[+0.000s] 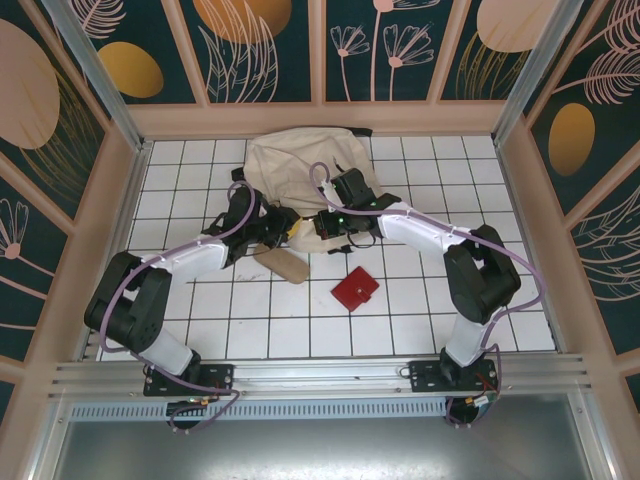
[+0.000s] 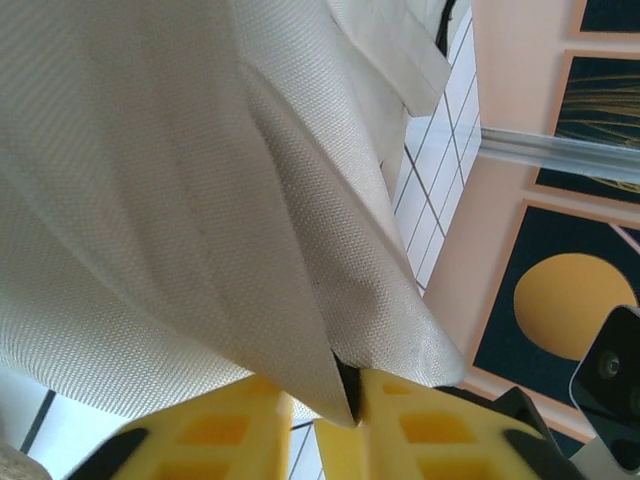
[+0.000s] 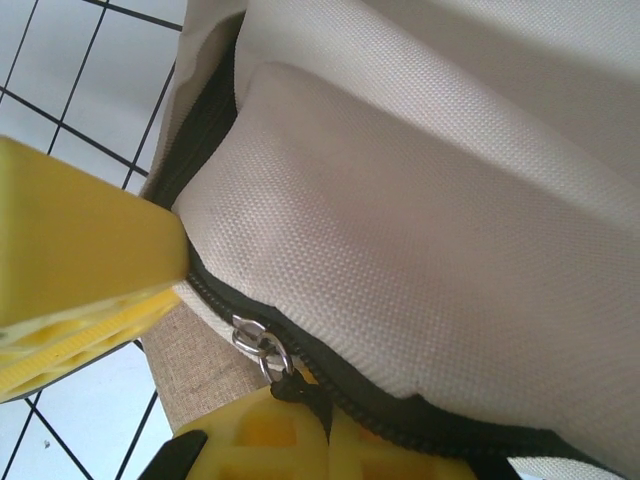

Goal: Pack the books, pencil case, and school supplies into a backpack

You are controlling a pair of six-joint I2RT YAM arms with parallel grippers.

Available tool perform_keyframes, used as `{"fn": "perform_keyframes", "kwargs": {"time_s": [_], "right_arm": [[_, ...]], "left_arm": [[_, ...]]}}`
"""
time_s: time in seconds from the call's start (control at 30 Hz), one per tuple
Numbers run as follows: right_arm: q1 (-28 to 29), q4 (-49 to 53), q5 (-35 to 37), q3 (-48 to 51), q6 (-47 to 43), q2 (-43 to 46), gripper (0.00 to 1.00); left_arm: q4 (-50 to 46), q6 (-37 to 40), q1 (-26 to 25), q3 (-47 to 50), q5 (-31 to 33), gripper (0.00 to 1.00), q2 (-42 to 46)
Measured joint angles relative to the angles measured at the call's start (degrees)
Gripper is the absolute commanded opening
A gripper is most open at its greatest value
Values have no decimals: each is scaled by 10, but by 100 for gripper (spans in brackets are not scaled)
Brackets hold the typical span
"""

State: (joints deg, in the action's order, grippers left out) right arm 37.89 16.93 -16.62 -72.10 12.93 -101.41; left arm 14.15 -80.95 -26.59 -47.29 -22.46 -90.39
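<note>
**Both jaws on the backpack's mouth**

The backpack point(image 1: 300, 165) lies at the far middle of the surface point(image 1: 400, 320). It is limp woven cloth that folds wherever it is lifted. The left jaws are closing on a fold of that cloth beside the opening. The right jaws are pinched on the zip pull point(image 3: 298, 390), just below its metal rings.

The bag looks light and floppy, so I judge the mouth will sag unless it is held at the rim on both sides. The zip tape and hem look like the firmest places to hold.

The soft pencil case point(image 1: 285, 264) lies just on the near side of the jaws. The flat, stiffer-looking red case point(image 1: 355, 289) sits a little apart to its right.

Count: one backpack, one pencil case, one red case.
</note>
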Motion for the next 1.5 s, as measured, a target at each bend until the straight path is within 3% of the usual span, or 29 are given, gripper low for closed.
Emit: {"fn": "perform_keyframes", "kwargs": {"time_s": [0.23, 0.5, 1.17, 1.5], "right_arm": [[3, 0, 1, 0, 0, 0, 0], [-2, 1, 7, 4, 9, 9, 0], [-21, 76, -16, -48, 2, 6, 0], [-23, 117, -26, -67, -38, -11, 0]], "left_arm": [[13, -8, 0, 12, -1, 0, 0], [19, 16, -3, 13, 0, 0, -2], [-97, 254, -10, -51, 21, 0, -2], [-117, 298, -7, -51, 30, 0, -2]]}}
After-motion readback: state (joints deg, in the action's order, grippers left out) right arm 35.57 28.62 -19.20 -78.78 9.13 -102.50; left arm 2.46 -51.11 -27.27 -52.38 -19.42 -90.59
